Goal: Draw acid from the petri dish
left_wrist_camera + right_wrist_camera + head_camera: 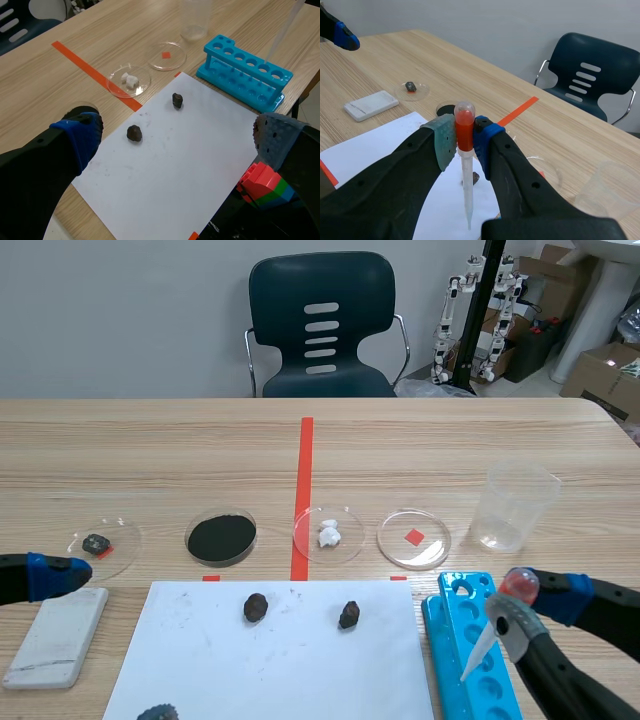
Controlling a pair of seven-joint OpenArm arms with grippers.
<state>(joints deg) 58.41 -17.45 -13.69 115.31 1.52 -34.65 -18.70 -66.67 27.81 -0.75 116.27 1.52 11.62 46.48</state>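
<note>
Dish (414, 538), right of centre, is the target. Right end effector (465, 140) clamps the pipette (466, 185); squeeze, dip the tip, release slowly. Left end effector (175, 135) hangs wide.

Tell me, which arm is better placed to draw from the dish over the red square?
Right. The right pincer is shut on the dropper, and the dish over the red square lies close ahead of it. The left pincer is open and empty, far to the other side.
</note>
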